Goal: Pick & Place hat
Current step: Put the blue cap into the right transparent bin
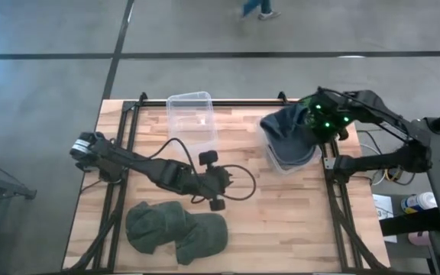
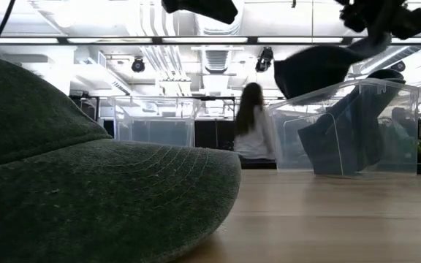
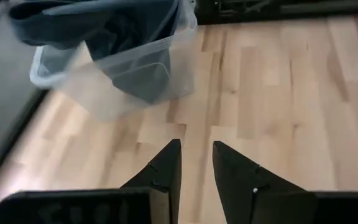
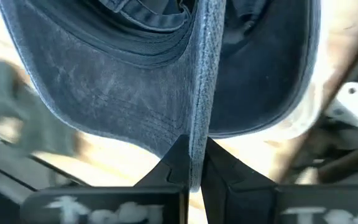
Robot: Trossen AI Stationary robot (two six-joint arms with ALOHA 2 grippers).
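A blue-grey denim hat (image 1: 287, 128) hangs from my right gripper (image 1: 315, 124) over the clear bin (image 1: 275, 162) at the table's right. In the low view its lower part (image 2: 346, 135) is down inside that bin and its upper part (image 2: 316, 67) sticks out above the rim. Two dark green hats (image 1: 155, 224) (image 1: 203, 235) lie side by side near the table's near-left edge; one fills the low view's foreground (image 2: 86, 190). My left gripper (image 1: 221, 182) waits over the middle of the table, open by a narrow gap (image 3: 196, 146) and holding nothing. My right gripper (image 4: 196, 168) pinches the blue hat's brim edge (image 4: 199, 140) between its two fingers, with the brim standing edge-on in the gap. The hat hangs below the fingers, its lower part inside the clear bin, and its crown opening (image 4: 148, 25) shows beyond the fingers.
A second clear bin (image 1: 191, 114) stands at the table's far middle with nothing in it. A black cable (image 1: 239, 183) loops beside my left gripper. Bare wood lies between the bins and the green hats. A person (image 2: 251, 124) stands in the room beyond.
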